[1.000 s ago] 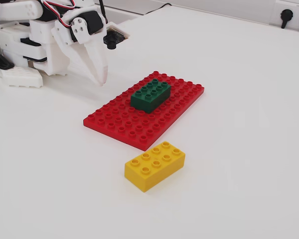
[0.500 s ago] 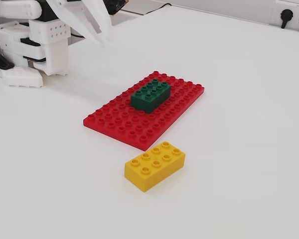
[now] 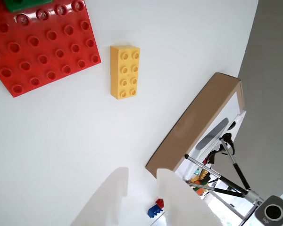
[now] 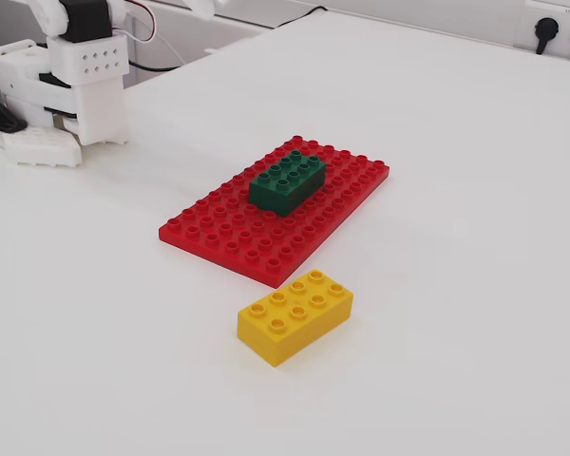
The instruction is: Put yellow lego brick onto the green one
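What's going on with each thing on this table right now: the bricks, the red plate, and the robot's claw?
yellow lego brick: lying alone on the white table, studs up, apart from the baseplate, not held.
green brick: sitting studs up on the red baseplate, nothing stacked on it.
red baseplate: flat on the table, carrying only the green brick.
gripper: open, empty, raised above the table, away from the yellow brick.
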`<action>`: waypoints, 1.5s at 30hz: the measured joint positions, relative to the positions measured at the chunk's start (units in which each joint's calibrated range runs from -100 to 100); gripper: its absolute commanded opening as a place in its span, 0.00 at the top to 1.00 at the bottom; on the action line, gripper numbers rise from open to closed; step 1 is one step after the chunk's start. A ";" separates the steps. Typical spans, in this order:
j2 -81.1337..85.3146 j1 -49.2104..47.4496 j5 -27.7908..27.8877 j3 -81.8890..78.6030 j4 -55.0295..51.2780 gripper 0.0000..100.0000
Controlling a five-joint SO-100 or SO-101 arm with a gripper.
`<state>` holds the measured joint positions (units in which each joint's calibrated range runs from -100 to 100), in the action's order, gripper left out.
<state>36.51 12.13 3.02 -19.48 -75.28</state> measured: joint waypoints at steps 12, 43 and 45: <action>-40.02 7.00 -0.83 29.31 -8.21 0.93; -68.97 -0.37 0.16 58.25 -10.54 0.92; -70.16 -0.29 -0.57 58.25 -9.94 0.92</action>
<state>-33.64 11.83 2.44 38.77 -85.22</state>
